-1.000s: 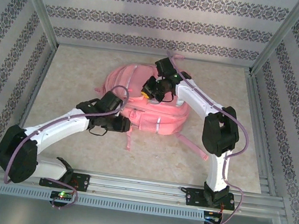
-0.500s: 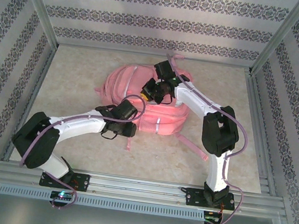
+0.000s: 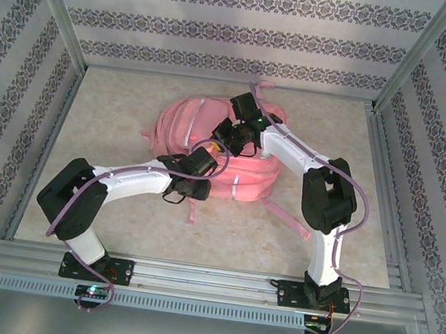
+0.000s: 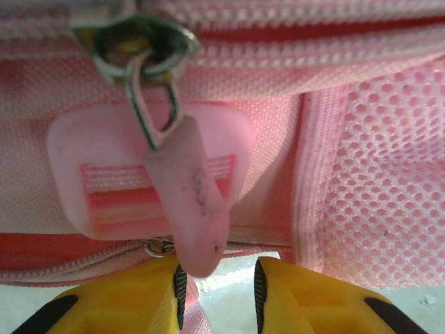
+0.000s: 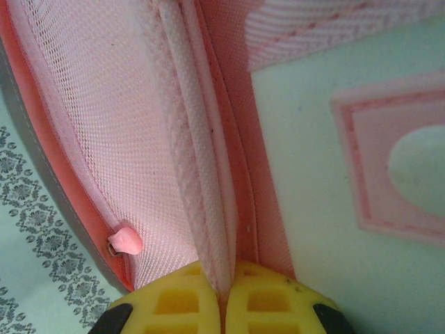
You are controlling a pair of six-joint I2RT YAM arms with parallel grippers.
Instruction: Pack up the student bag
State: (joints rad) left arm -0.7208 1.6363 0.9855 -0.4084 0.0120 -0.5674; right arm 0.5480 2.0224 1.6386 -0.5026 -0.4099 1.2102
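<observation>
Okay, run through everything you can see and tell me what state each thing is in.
student bag: lying flat on the table.
zipper pull: hanging loose, ungripped, tip at the gap between the left fingers.
left gripper: open.
right gripper: shut on the student bag's fabric ridge.

Lab rig: alu frame (image 3: 207,279), wallpapered walls (image 3: 225,30)

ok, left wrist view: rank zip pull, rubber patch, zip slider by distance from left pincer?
1. Zip pull, hanging to the left pincer tips, centre.
2. Rubber patch, behind it, mid-left.
3. Zip slider, top left.
</observation>
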